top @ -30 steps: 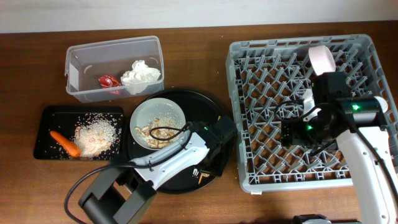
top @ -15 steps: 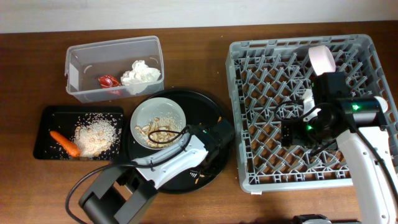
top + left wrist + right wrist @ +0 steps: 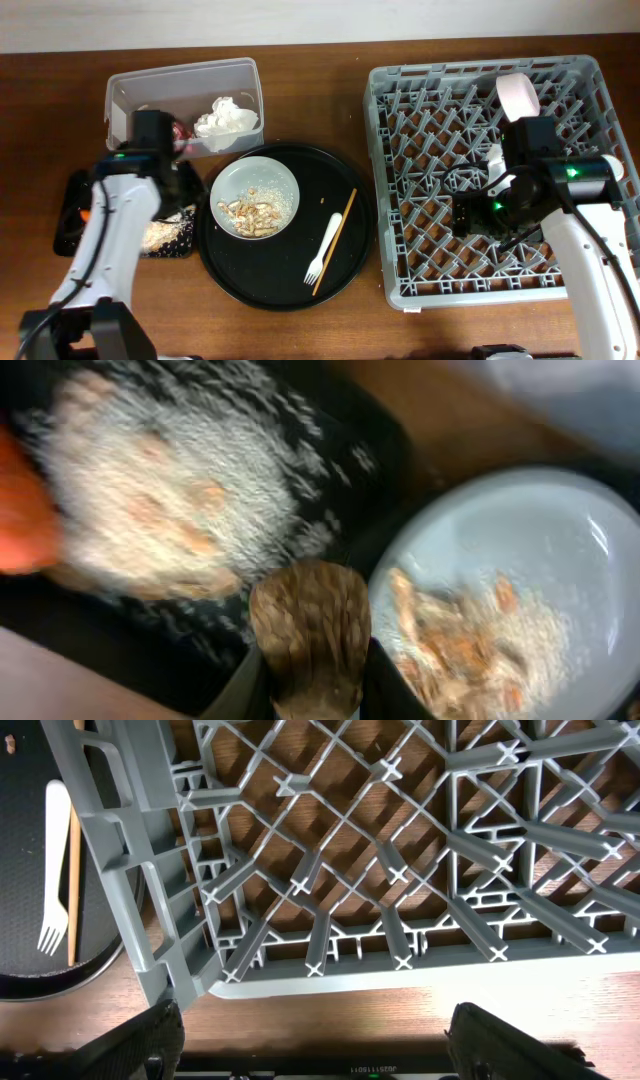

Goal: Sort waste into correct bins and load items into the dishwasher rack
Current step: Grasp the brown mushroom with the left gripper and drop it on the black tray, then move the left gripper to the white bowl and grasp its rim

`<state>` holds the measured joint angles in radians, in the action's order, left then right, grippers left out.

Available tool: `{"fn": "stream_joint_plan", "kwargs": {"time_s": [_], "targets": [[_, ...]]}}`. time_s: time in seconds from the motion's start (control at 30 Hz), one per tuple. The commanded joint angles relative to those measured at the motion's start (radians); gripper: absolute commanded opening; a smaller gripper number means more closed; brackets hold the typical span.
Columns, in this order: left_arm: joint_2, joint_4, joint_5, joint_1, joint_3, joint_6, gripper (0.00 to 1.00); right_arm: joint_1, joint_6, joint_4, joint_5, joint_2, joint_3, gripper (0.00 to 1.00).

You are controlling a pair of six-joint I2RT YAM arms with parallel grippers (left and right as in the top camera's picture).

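Note:
My left gripper [image 3: 312, 678] is shut on a small brown lump [image 3: 310, 625]. It hangs over the gap between the shallow black tray [image 3: 300, 470] and the pale plate [image 3: 560, 530]. Overhead, the left gripper [image 3: 183, 178] sits at the black tray's [image 3: 72, 238] right end. Beige scraps [image 3: 250, 210] lie on the plate [image 3: 228, 180]. A carrot piece [image 3: 20, 510] lies beside the rice pile [image 3: 150, 510]. A white fork [image 3: 322, 250] and a chopstick [image 3: 337, 235] lie on the round black tray [image 3: 290, 295]. My right gripper [image 3: 478, 215] stands open over the grey rack [image 3: 400, 292], nothing between its fingers [image 3: 150, 1040].
The clear tub [image 3: 125, 100] at the back left holds a crumpled napkin [image 3: 226, 118] and a red wrapper [image 3: 180, 131]. A cream-pink bowl [image 3: 518, 95] stands on edge at the rack's back right. The right wrist view shows the rack's front corner [image 3: 200, 980].
The left arm has swung from the round tray's front to the black tray's right end, shut on the brown lump. Fork and chopstick are uncovered. The right arm has not moved.

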<state>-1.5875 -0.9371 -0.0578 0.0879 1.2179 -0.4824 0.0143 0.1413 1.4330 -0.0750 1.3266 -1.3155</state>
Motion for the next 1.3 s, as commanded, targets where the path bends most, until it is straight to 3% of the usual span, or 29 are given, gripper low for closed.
{"fn": "stream_joint_plan", "kwargs": {"time_s": [0.0,0.2,0.37,0.4,0.47,0.5,0.57,0.73,0.83,0.93,1.03,1.17,1.27], "targets": [[0.015,0.052,-0.01,0.194,0.01,0.025,0.06,-0.006,-0.006,0.0,0.009,-0.006,-0.012,0.88],[-0.094,0.197,-0.013,0.355,0.01,0.028,0.05,-0.006,-0.006,0.001,0.009,-0.006,-0.012,0.88],[-0.164,0.256,-0.043,0.396,0.01,0.028,0.14,-0.006,-0.006,0.004,0.009,-0.006,-0.012,0.89],[-0.164,0.256,-0.045,0.4,0.01,0.029,0.23,-0.006,-0.006,0.003,0.009,-0.006,-0.012,0.89],[-0.164,0.256,-0.045,0.4,0.01,0.045,0.68,-0.006,-0.006,0.004,0.009,-0.006,-0.012,0.89],[-0.163,0.256,-0.044,0.399,0.01,0.066,0.8,-0.006,-0.006,0.004,0.009,-0.006,-0.012,0.89],[-0.143,0.232,-0.04,0.398,0.023,0.117,0.92,-0.006,-0.006,0.003,0.009,-0.006,-0.012,0.89],[0.043,0.18,0.016,0.264,0.023,0.142,0.89,-0.006,-0.006,0.003,0.008,-0.006,-0.012,0.89],[0.069,0.146,0.016,-0.019,0.023,0.238,0.77,-0.006,-0.006,0.003,0.008,-0.006,-0.012,0.89],[0.013,0.155,0.008,-0.3,0.022,0.249,0.67,-0.006,-0.006,0.003,0.008,-0.006,-0.012,0.89],[-0.106,0.17,0.008,-0.472,0.022,0.249,0.59,-0.006,-0.006,0.003,0.008,-0.006,-0.012,0.89],[-0.257,0.214,0.006,-0.61,0.022,0.253,0.51,-0.006,-0.006,0.003,0.009,-0.006,-0.012,0.88],[-0.297,0.246,-0.026,-0.636,0.022,0.253,0.45,-0.006,-0.006,0.003,0.008,-0.006,-0.012,0.89]]}}
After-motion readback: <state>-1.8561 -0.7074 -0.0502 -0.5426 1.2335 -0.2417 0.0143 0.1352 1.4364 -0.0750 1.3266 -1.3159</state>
